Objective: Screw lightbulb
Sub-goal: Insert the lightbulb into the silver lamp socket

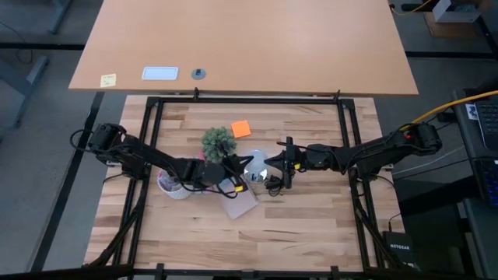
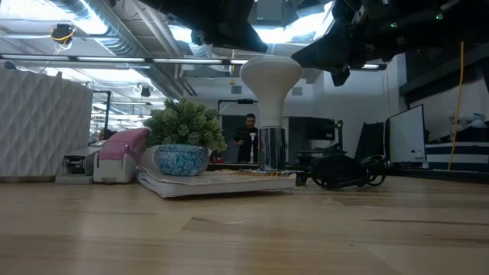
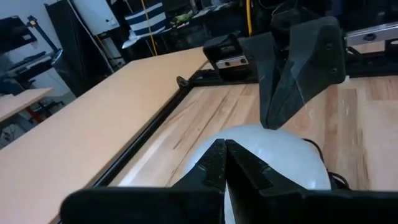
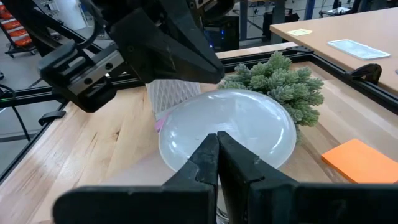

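My two claws meet over the middle of the wooden table (image 1: 311, 225), one from each side. The lightbulb (image 2: 270, 85) stands upright near the table's centre, frosted globe on top, its neck going down into a shiny metal socket (image 2: 270, 149) that rests beside a flat book (image 2: 218, 182). My left gripper (image 3: 225, 163) comes in from 9 o'clock of the bulb; its fingers are pressed fully together, tips just over the white globe, gripping nothing. My right gripper (image 4: 217, 154) comes in from 3 o'clock; its fingers are likewise drawn together to a narrow point above the globe, with nothing between them. Whether either set of tips touches the glass I cannot tell. From the level view both claws hang dark above the bulb's crown. A small green plant (image 1: 219, 141) in a blue patterned bowl (image 2: 182, 160) sits at 10 o'clock of the bulb, just beside it. An orange sticky pad (image 1: 241, 129) lies at 12 o'clock, near the plant. A white ribbed cup (image 1: 173, 187) with pink contents stands at 9 o'clock, under my left arm. A black cord (image 2: 348, 171) is coiled at 3 o'clock of the socket
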Robot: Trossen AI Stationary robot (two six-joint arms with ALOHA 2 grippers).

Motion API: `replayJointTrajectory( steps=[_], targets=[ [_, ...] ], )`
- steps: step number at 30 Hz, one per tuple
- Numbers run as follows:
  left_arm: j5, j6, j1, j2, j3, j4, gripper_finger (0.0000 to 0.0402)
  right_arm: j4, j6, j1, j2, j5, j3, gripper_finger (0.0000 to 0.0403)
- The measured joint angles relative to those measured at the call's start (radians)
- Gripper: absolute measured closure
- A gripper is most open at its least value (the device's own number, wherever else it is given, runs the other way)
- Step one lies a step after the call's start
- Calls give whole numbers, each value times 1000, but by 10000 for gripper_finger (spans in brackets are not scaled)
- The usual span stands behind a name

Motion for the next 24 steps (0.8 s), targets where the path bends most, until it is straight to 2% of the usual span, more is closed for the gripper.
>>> replayJointTrajectory(
  steps=[11,17,24],
  targets=[
    [-3,-6,-104,-53,2,-55,401,0,0,-1,0,0,0,391],
    [42,-160,-150,-67,2,-184,401,0,0,-1,1,1,0,391],
    [84,-302,-128,-62,2,-277,401,0,0,-1,1,1,0,391]
  ],
)
